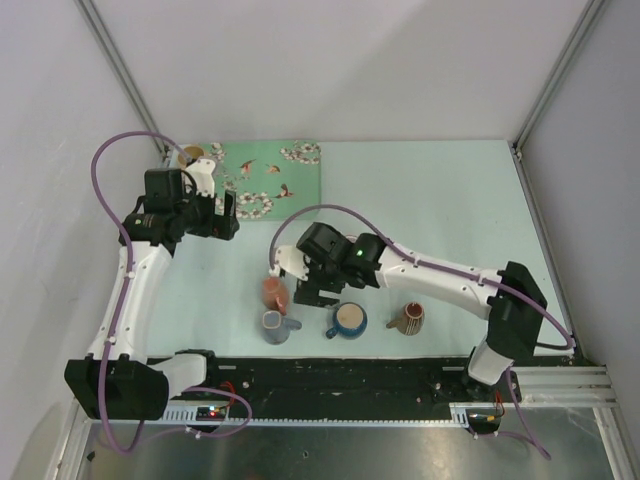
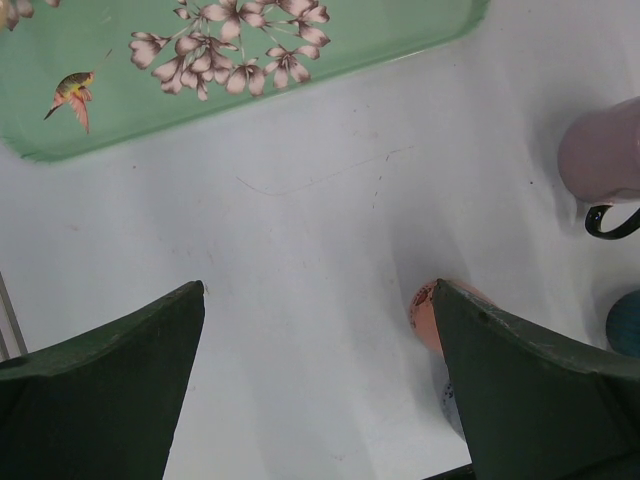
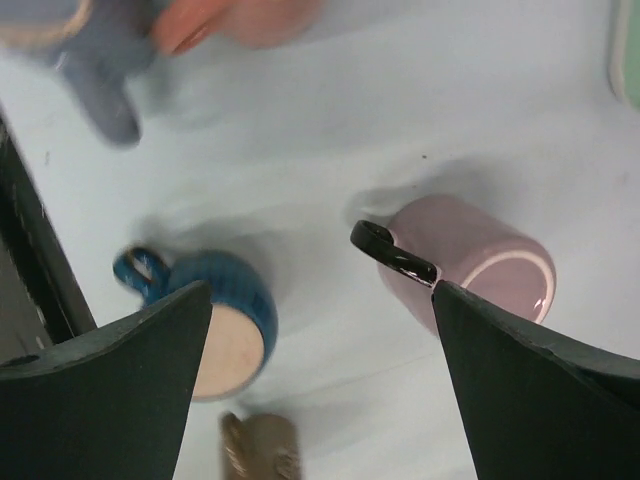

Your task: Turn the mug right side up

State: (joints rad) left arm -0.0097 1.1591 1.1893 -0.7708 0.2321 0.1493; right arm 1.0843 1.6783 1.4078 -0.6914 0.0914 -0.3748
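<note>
Your right hand (image 3: pixel 320 290) is wide open and empty, hovering over the pink mug (image 3: pixel 470 262). Your left hand (image 2: pixel 320 290) is open too, holding nothing, by the floral tray (image 2: pixel 250 80). The mug sits mid tabletop (image 3: pixel 330 150), just far of the blue mug (image 3: pixel 235 320). It looks base-up, with its black handle (image 3: pixel 392 250) toward the near side. Centre the fingers across its body, clear of the handle, before closing. It's glossy and rounded, so probably slippery.

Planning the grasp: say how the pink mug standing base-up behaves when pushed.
Standing base-up, the glossy pink mug likely slides if nudged. The shiny glaze suggests a rigid, slippery, breakable body.
</note>
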